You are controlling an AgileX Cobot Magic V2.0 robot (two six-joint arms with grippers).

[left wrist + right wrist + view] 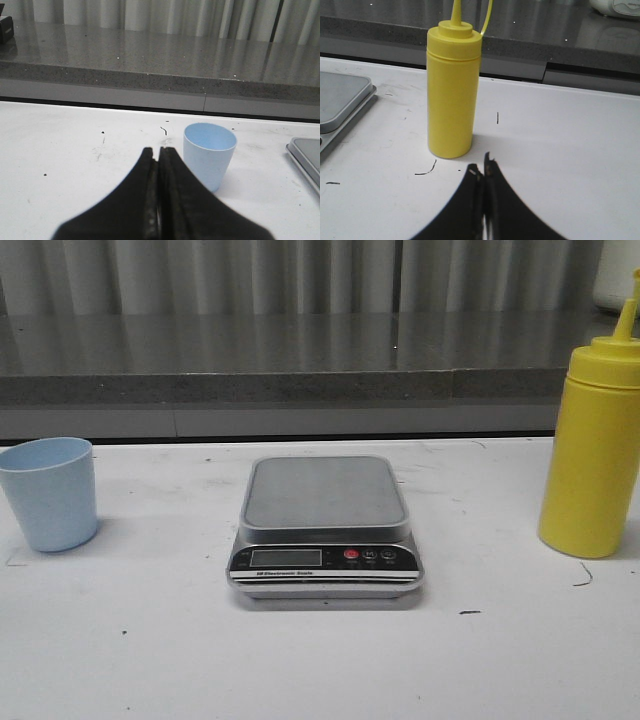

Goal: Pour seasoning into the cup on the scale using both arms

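The pale blue cup [50,492] stands upright on the white table at the far left, empty. The silver-grey scale [325,530] lies in the middle with a bare platform. The yellow seasoning bottle [592,450] stands upright at the far right. Neither arm shows in the front view. In the left wrist view my left gripper [158,150] is shut and empty, short of the cup [209,154] and a little to one side of it. In the right wrist view my right gripper [481,164] is shut and empty, just short of the bottle [452,95].
A grey stone ledge [300,365] runs along the back of the table, with pale curtains behind it. The scale's edge [305,160] shows beside the cup in the left wrist view, and its corner [342,105] beside the bottle in the right wrist view.
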